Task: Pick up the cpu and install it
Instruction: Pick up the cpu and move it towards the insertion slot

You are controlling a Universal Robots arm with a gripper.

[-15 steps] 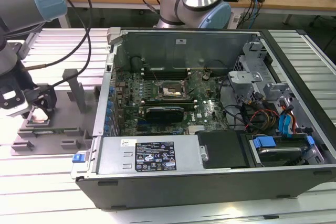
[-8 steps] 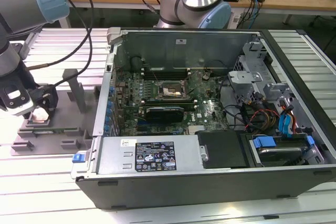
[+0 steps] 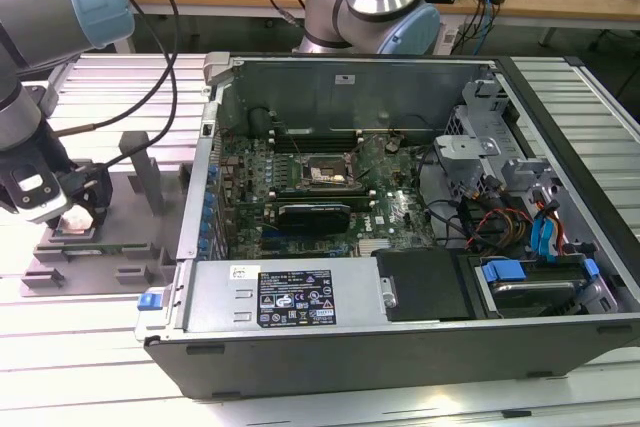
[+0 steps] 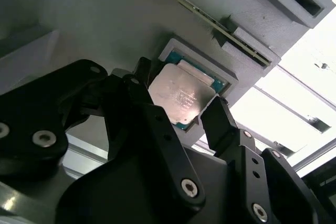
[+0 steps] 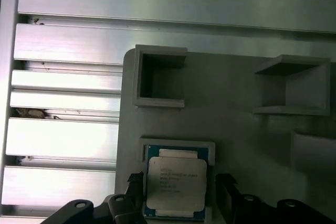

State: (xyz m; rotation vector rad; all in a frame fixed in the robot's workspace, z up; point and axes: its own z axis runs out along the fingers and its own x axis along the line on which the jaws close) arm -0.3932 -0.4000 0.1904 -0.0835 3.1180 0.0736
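The cpu (image 5: 175,183), a small square chip with a pale silvery top, lies flat in a shallow square recess of the grey plastic tray (image 5: 236,129). In both wrist views my gripper (image 5: 178,181) hangs low over it, one black finger (image 5: 134,182) on each side, with narrow gaps to the chip's edges. The second wrist view shows the cpu (image 4: 177,97) between the two fingertips of the gripper (image 4: 178,85). In the exterior view the gripper (image 3: 75,217) sits over the tray (image 3: 130,247) at the exterior view's left, beside the open computer case (image 3: 400,327).
The case lies open with its motherboard (image 3: 300,197) exposed; an empty processor socket (image 3: 328,175) sits near its middle. Upright posts (image 3: 140,162) rise from the tray close to the arm. A second robot base (image 3: 375,7) stands behind the case. The table top (image 5: 63,93) is ribbed metal.
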